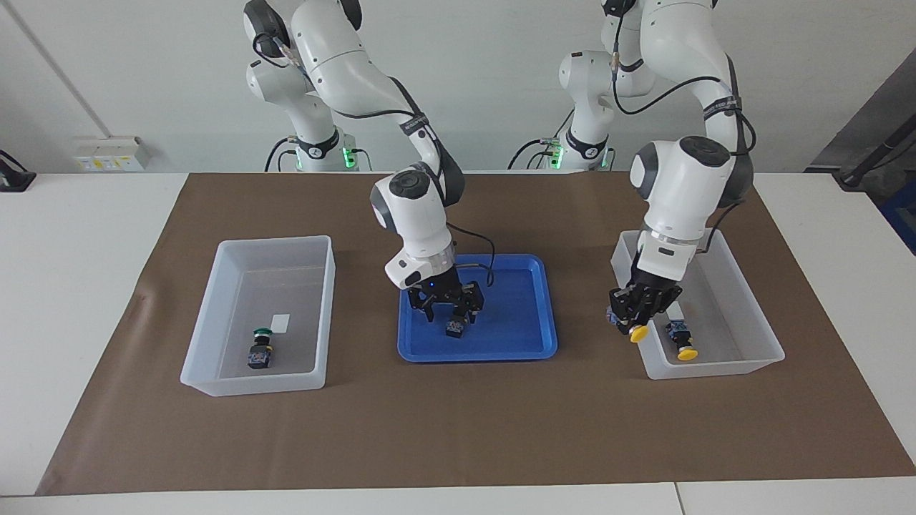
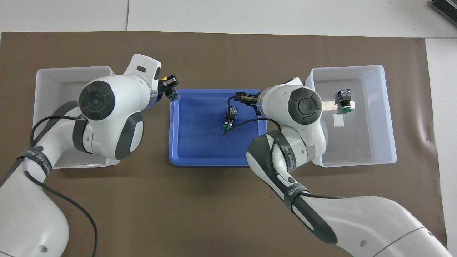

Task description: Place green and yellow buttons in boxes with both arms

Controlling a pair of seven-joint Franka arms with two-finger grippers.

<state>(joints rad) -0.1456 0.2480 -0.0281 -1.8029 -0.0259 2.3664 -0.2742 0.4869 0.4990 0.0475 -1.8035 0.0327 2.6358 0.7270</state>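
My left gripper (image 1: 635,315) is shut on a yellow button (image 1: 639,331) and holds it over the tray-side wall of the box (image 1: 723,368) at the left arm's end; the gripper also shows in the overhead view (image 2: 168,87). A second yellow button (image 1: 683,342) lies in that box. My right gripper (image 1: 449,315) is open, low over the blue tray (image 1: 529,343), its fingers astride a green button (image 1: 456,327) that lies on the tray (image 2: 229,119). The box (image 1: 207,383) at the right arm's end holds another green button (image 1: 260,347), also seen from overhead (image 2: 345,101).
A brown mat (image 1: 458,429) covers the middle of the white table under the tray and both boxes. A small white label (image 1: 280,322) lies in the box at the right arm's end. The left arm hides much of its box (image 2: 46,89) from above.
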